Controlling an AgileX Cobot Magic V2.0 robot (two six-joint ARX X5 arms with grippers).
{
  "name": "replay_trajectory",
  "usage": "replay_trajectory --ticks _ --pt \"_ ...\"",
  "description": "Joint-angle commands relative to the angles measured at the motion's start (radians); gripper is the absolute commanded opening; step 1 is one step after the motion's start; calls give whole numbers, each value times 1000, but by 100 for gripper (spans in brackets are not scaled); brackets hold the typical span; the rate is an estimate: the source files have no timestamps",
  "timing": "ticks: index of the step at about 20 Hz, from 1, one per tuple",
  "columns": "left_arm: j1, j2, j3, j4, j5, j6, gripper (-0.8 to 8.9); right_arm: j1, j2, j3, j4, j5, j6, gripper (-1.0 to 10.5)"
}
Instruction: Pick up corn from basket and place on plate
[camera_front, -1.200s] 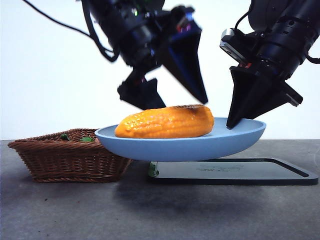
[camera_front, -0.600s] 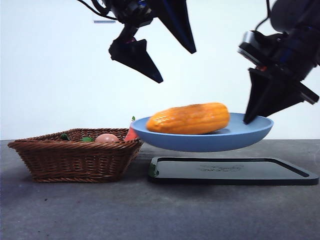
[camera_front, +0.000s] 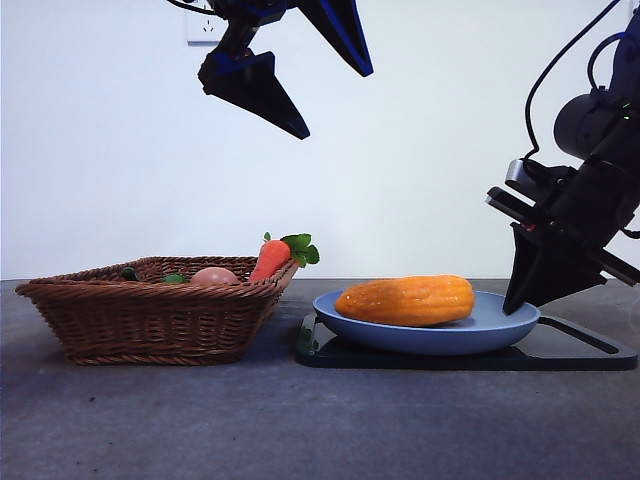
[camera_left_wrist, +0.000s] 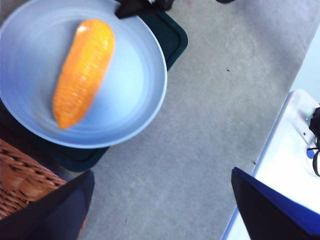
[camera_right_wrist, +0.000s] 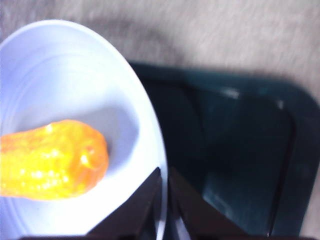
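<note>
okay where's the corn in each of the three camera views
Front view: the corn lies on the plate, right of the basket.
Left wrist view: corn lies across the plate.
Right wrist view: one end of the corn shows.
Shared landmark: the plate's rim, gripped by the right gripper.

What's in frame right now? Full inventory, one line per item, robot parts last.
corn: 1, orange-yellow, lying in the plate
plate: 1, light blue, on the black tray
black tray: 1, black, on the table beside the basket
basket: 1, brown wicker, on the table
carrot: 1, red-orange with green leaves, in the basket
egg-like item: 1, pinkish-brown, in the basket
table: 1, grey
left gripper: open, empty, high above the basket
right gripper: shut on the plate rim
</note>
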Motion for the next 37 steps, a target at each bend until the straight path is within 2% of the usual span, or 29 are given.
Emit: replay_trajectory --ticks 1,6,7,10,14,18,21,25,29,34,37 --pt "-6 -4 29 -5 2 13 444 0 27 23 -5 -6 10 1" --pt "-6 -4 29 -5 2 13 444 0 27 23 -15 -2 4 3" --pt "-6 -4 29 -5 2 13 444 1 27 23 -15 0 6 22" --pt "-6 -4 29 -6 2 13 444 1 27 23 -21 0 8 171" --pt "-6 -4 29 -7 2 13 443 -4 -11 26 -45 2 7 191" --pt "-6 -5 29 -6 2 13 443 -13 -162 26 -168 74 -34 191" --pt "-3 -5 29 -8 2 14 442 -7 -320 26 -314 70 -91 191" --pt "17 -5 29 -42 1 29 437 57 -519 26 -483 71 -155 191" --pt "43 -5 29 -86 1 33 305 121 -624 26 -575 71 -161 175" --pt "57 -5 29 -113 1 32 -2 183 -637 25 -636 71 -239 0" --pt "57 -5 29 -109 1 32 7 205 -637 25 -631 71 -256 2"
